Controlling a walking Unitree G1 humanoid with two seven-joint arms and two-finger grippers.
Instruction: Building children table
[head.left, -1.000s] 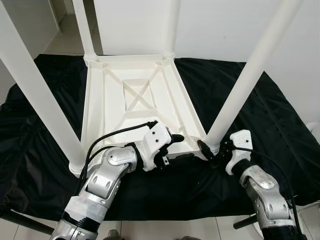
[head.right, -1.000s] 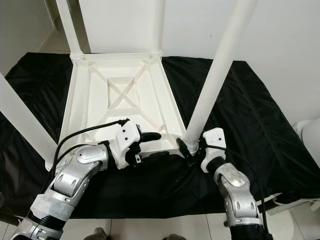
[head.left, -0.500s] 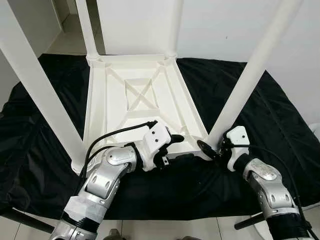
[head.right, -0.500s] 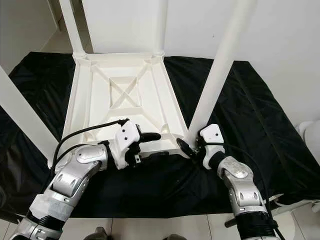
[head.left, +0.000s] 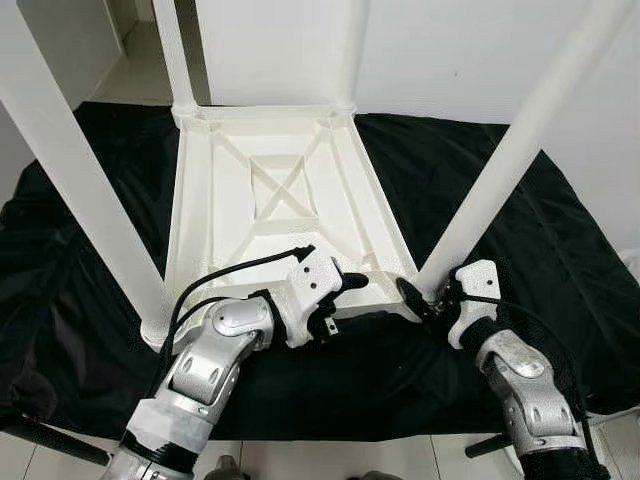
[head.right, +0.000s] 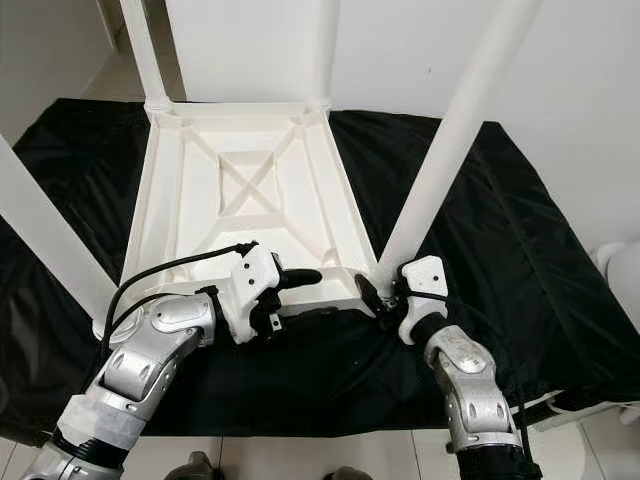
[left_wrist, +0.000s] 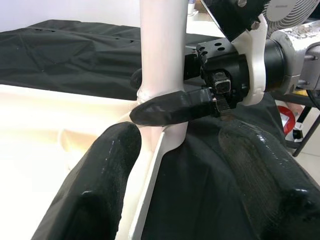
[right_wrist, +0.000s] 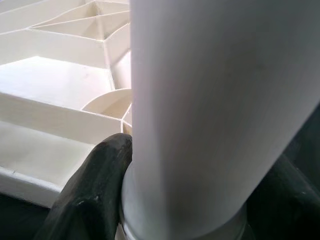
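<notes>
A white children's table (head.left: 192, 200) lies upside down on a black cloth, with its legs pointing up. My right gripper (head.left: 425, 293) is shut on the base of the near right leg (head.left: 500, 180), where the leg meets the corner socket. In the right wrist view one finger (right_wrist: 95, 185) presses against that leg (right_wrist: 210, 100). My left gripper (head.left: 358, 297) is open and straddles the table's near rim, one finger inside the rim wall and one outside above the cloth. The left wrist view looks along the rim (left_wrist: 160, 165) to the leg (left_wrist: 162, 45).
The black cloth (head.left: 560, 230) spreads well beyond the table to the left and right. The near left leg (head.left: 70, 170) and two far legs (head.left: 175, 50) stand tall around the workspace. A white wall rises behind. A fan (left_wrist: 292, 7) stands off to the right, over tiled floor.
The near right leg now leans a little more to the right, and my right wrist has shifted slightly at its base. My left gripper stays on the rim.
</notes>
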